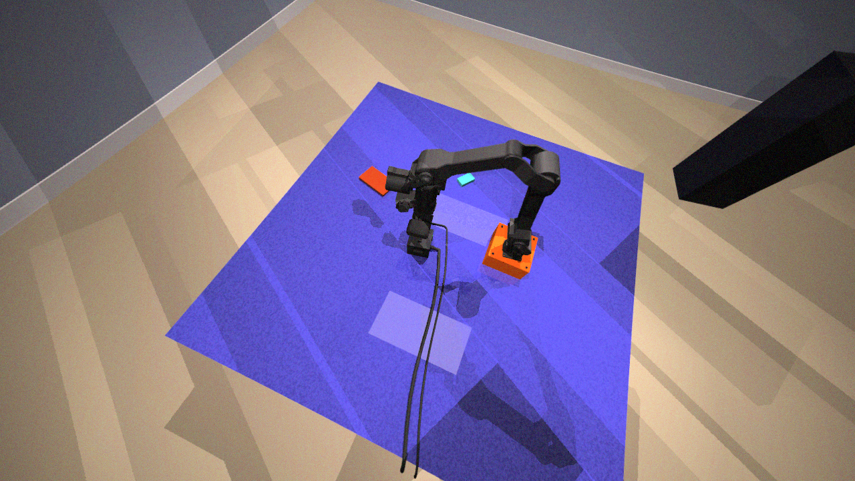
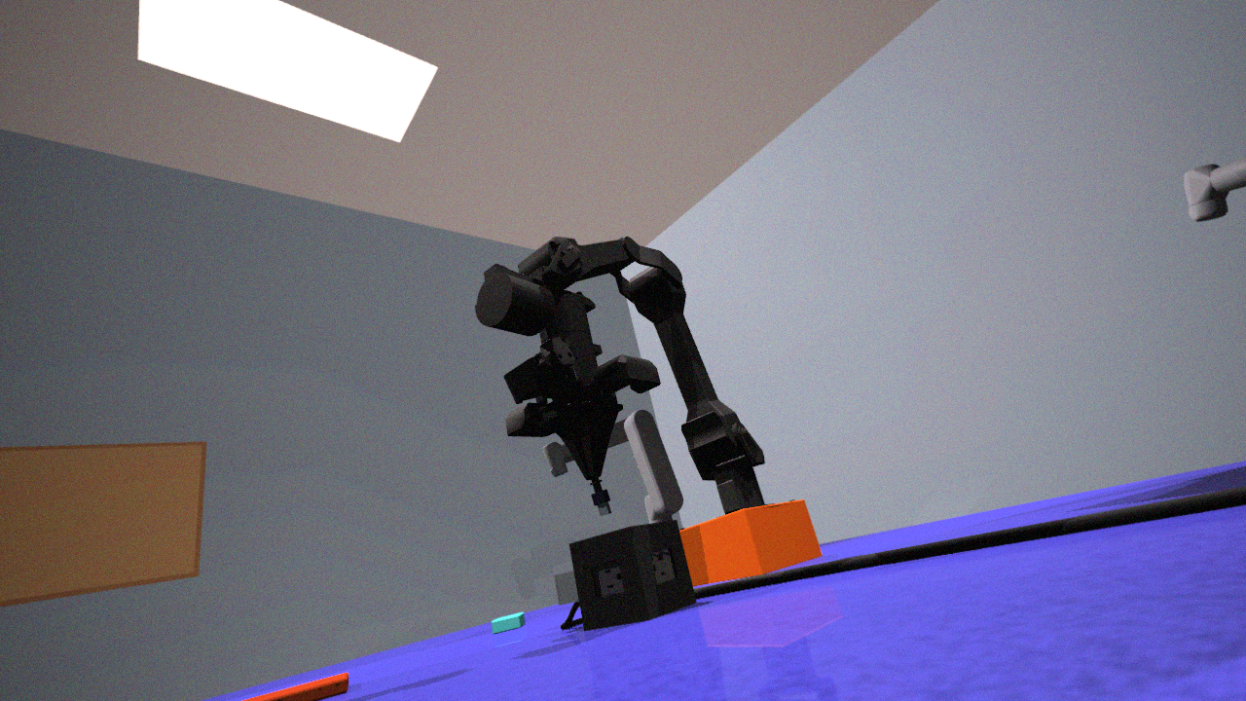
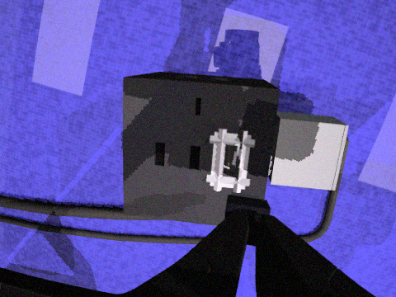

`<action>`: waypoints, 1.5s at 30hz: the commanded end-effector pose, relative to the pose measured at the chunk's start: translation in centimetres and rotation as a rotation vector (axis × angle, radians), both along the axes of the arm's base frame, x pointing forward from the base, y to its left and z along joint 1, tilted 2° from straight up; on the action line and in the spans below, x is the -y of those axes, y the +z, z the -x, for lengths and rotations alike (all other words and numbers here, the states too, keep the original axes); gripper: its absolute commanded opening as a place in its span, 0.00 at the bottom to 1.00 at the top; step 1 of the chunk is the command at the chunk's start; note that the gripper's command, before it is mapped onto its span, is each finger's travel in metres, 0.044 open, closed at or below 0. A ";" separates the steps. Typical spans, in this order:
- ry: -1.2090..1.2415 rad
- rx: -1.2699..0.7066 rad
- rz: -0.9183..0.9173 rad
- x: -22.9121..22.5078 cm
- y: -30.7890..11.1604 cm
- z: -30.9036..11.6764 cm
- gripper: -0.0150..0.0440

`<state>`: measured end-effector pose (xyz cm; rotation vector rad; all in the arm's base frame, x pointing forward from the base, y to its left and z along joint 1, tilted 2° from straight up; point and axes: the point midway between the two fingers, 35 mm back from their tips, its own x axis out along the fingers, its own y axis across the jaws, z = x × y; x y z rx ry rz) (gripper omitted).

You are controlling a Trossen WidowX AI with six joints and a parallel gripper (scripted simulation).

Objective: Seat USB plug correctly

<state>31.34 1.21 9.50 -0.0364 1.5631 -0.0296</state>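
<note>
My gripper [image 2: 597, 481] [image 3: 251, 225] is shut on the black USB plug [image 2: 601, 498] [image 3: 247, 205], which hangs free above the power cube [image 1: 419, 250] [image 2: 623, 546] [image 3: 177, 186]. The plug's metal end points down in the exterior view, with a gap below it; the wrist view hides that end. The white-rimmed USB socket [image 3: 217, 161] on the cube's top is empty. Its long side runs up and down in the wrist view, while the plug's body lies across it, so they look about a quarter turn apart. The arm hides the plug in the top view.
A white block plug [image 3: 303, 169] sticks out of the cube's side, with a cable [image 3: 330, 214] curving from it. Cables [image 1: 425, 335] cross the table. The arm's orange base [image 1: 501, 260] [image 2: 749, 549] stands nearby. Small teal [image 1: 465, 179] [image 2: 507, 623] and red-orange [image 1: 373, 179] [image 2: 305, 688] blocks lie beyond.
</note>
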 end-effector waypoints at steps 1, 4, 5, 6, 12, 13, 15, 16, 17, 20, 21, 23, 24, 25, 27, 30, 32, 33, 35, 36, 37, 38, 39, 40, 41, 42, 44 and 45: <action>0.121 -0.005 0.001 0.0 0.0 0.0 0.25; 0.199 -0.008 0.001 0.0 0.0 0.0 0.25; 0.226 -0.009 0.002 0.0 0.0 0.0 0.25; 0.252 -0.010 0.002 0.0 0.0 0.0 0.25; 0.409 -0.017 0.003 0.0 0.0 0.0 0.25; 0.435 -0.018 0.003 0.0 0.0 0.0 0.25; 0.487 -0.020 0.004 0.0 0.0 0.0 0.25; 0.513 -0.021 0.004 0.0 0.0 0.0 0.25; 0.539 -0.023 0.004 0.0 0.0 0.0 0.25; 0.618 -0.026 0.005 0.0 0.0 0.0 0.25; 0.644 -0.027 0.005 0.0 0.0 0.0 0.25; 0.696 -0.029 0.005 0.0 0.0 0.0 0.25; 0.722 -0.030 0.005 0.0 0.0 0.0 0.25; 0.749 -0.031 0.006 0.0 0.0 0.0 0.25; 0.801 -0.034 0.006 0.0 0.0 0.0 0.25; 0.879 -0.037 0.007 0.0 0.0 0.0 0.25; 0.932 -0.039 0.007 0.0 0.0 0.0 0.25; 0.958 -0.040 0.007 0.0 0.0 0.0 0.25; 1.010 -0.042 0.008 0.0 0.0 0.0 0.25; 1.036 -0.044 0.008 0.0 0.0 0.0 0.25; 1.062 -0.045 0.008 0.0 0.0 0.0 0.25; 1.089 -0.046 0.008 0.0 0.0 0.0 0.25; 1.115 -0.047 0.008 0.0 0.0 0.0 0.25; 1.141 -0.048 0.009 0.0 0.0 0.0 0.25; 1.167 -0.049 0.009 0.0 0.0 0.0 0.25; 1.193 -0.050 0.009 0.0 0.0 0.0 0.25; 1.246 -0.052 0.009 0.0 0.0 0.0 0.25; 1.272 -0.053 0.010 0.0 0.0 0.0 0.25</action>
